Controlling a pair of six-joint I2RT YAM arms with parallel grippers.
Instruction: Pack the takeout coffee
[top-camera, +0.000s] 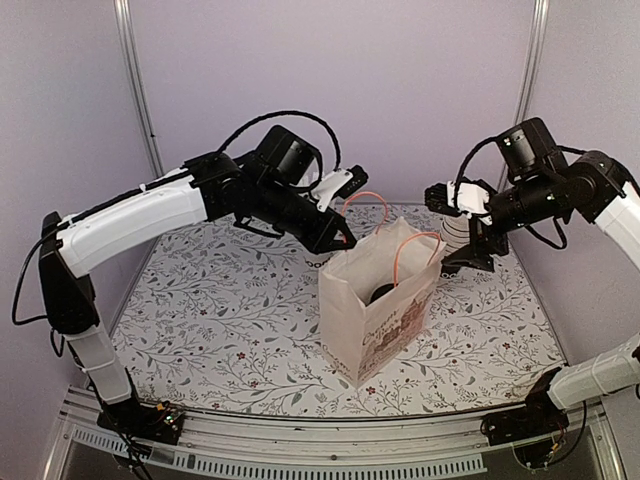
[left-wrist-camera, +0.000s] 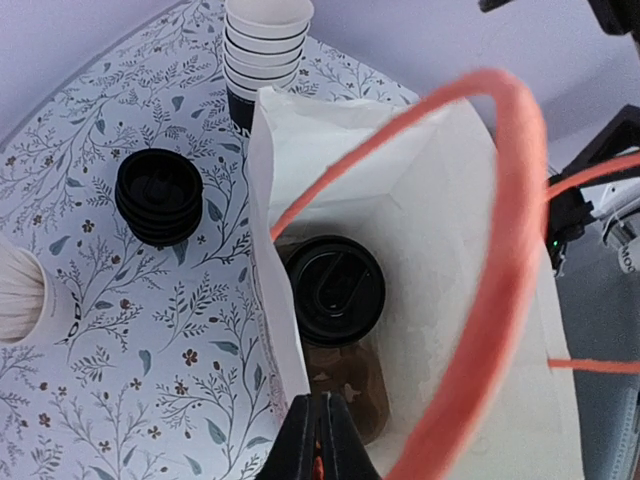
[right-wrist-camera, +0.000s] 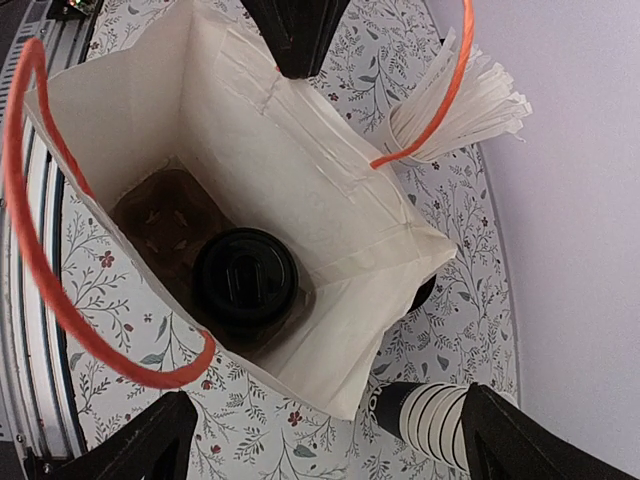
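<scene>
With takeout coffee (right-wrist-camera: 245, 282) inside the paper bag (right-wrist-camera: 290, 160), packing looks done; left end effector (left-wrist-camera: 320, 418) pinches its rim, right end effector (right-wrist-camera: 320, 440) gapes above. Next: release, withdraw.

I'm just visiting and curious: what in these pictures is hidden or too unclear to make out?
Coffee cup: both wrist views show only its lid; the walls of the paper bag hide its body.
Printing on the bag: top view, too small to read.
Cup of straws: left wrist view, cut off by the left edge.
Stack of empty cups: left wrist view, top cut off by the upper edge.
</scene>
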